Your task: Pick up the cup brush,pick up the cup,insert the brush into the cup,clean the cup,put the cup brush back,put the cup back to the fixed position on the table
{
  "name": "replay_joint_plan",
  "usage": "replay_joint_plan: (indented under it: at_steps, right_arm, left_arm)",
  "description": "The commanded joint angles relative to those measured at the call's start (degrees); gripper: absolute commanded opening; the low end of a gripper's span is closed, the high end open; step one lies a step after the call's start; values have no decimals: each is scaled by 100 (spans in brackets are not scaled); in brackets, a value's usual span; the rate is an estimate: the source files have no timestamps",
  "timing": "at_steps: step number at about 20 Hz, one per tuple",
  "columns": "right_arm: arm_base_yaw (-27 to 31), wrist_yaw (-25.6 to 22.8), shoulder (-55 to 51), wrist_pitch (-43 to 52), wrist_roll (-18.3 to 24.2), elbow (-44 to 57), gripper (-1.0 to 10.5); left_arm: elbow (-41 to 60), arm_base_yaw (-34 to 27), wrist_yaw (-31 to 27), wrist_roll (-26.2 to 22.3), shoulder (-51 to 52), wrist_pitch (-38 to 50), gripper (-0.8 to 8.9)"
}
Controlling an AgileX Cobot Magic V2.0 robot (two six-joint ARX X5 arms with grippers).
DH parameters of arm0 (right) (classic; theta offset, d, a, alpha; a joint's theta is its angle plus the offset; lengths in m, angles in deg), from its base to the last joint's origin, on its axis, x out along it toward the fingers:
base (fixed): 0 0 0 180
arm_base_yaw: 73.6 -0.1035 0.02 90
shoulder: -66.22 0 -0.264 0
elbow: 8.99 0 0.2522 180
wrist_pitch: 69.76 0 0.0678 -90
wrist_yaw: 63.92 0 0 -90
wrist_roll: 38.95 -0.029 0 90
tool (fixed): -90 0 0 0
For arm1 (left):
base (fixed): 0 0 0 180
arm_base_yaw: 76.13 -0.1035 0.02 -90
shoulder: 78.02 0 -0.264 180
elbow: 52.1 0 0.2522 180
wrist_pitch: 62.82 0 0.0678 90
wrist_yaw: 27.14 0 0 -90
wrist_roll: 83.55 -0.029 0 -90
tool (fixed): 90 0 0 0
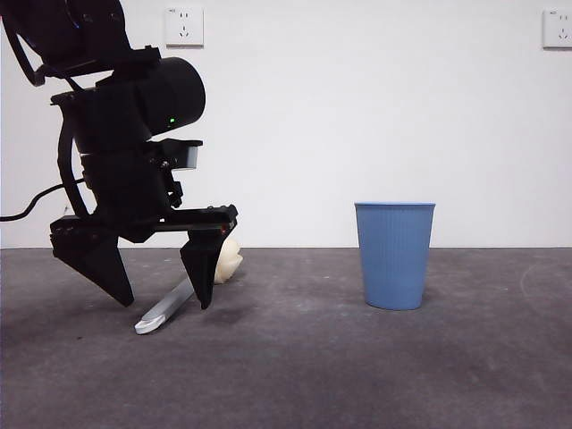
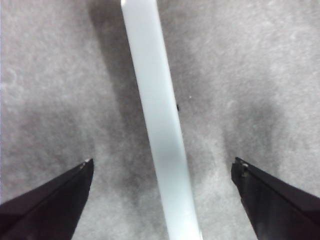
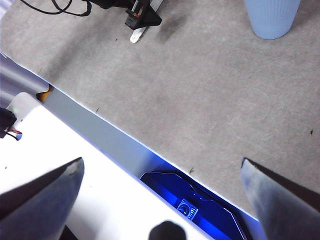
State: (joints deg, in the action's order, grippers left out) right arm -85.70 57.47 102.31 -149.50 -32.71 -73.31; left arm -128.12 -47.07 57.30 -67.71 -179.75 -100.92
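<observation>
Front view: left tool [image 1: 163, 304] is hanging spread wide over the cup brush [image 1: 170, 308], handle lying on the worktop [image 1: 295, 375] btwn both tips. Lower until tips flank handle, then squeeze mid-handle. Cup [image 1: 394, 255] is standing well off to the side; right tool [image 3: 162, 172] is waiting released.

I count one brush [image 1: 170, 309] and one cup [image 1: 394, 255] on my table [image 1: 357, 375]. Two wall sockets [image 1: 184, 26] behind.

no readable text, labels, brands or numbers anywhere
</observation>
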Motion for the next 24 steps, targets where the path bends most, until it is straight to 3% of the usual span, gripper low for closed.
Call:
replay_joint_plan:
  at_steps: [1, 2, 5, 8, 12, 18, 20, 24]
  right_arm:
    - [-9, -2, 2, 33, -31, -20, 566]
    - [-9, -2, 2, 33, -31, -20, 566]
    - [-9, -2, 2, 33, -31, -20, 566]
    - [-9, -2, 2, 31, -33, -20, 566]
    - [-9, -2, 0, 31, -33, -20, 566]
    - [-9, -2, 2, 35, -33, -20, 566]
    - [-9, -2, 11, 188, -37, -20, 566]
    - [-9, 17, 343, 1508, -487, -20, 566]
  left_arm:
    - [7, 22, -15, 109, -98, -31, 465]
    - [7, 24, -13, 120, -98, -37, 454]
    - [7, 26, 39, 136, -101, -92, 233]
    - [7, 39, 142, 210, -101, -90, 209]
    - [7, 63, 396, 216, -101, -48, -2]
    - [-4, 46, 592, 181, 107, -179, -9]
    - [-4, 42, 590, -59, 402, -254, -8]
    - [-4, 48, 595, -669, 1368, -846, -8]
